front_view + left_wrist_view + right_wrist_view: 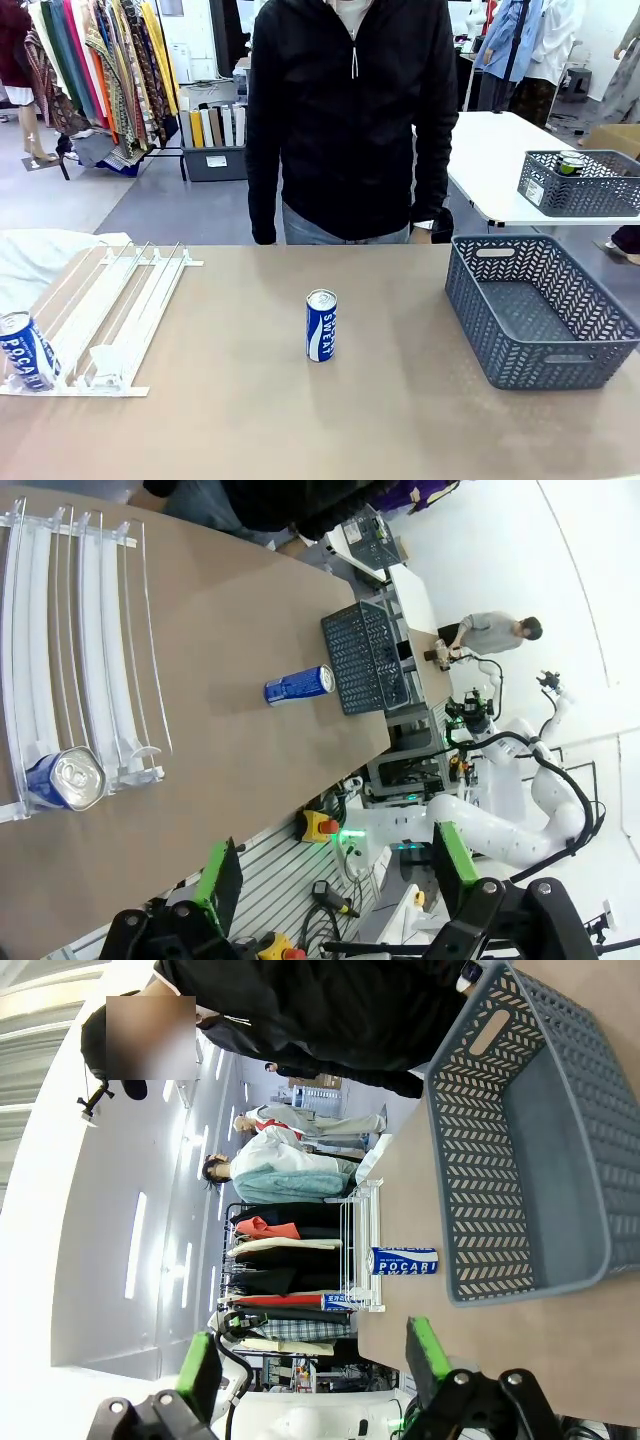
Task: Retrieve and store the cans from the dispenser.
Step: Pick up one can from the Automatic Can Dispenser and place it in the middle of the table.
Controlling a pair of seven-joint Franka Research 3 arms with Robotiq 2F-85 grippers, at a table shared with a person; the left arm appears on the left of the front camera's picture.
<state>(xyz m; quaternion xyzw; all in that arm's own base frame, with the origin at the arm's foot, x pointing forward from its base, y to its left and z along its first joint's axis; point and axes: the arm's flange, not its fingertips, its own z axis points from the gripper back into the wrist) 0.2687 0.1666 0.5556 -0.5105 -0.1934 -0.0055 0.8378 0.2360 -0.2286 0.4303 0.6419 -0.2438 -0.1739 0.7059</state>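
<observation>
Pocari Sweat can (321, 325) stands upright mid-table; another can (27, 350) rests at the low end of the dispenser (105, 362). Left gripper (335, 880) and right gripper (310, 1370) both show fingers spread, empty.

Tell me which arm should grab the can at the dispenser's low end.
Left. The can sits at the low end of the dispenser, on the robot's left, and the open left claw looks down on it. The right claw faces the basket.
</observation>
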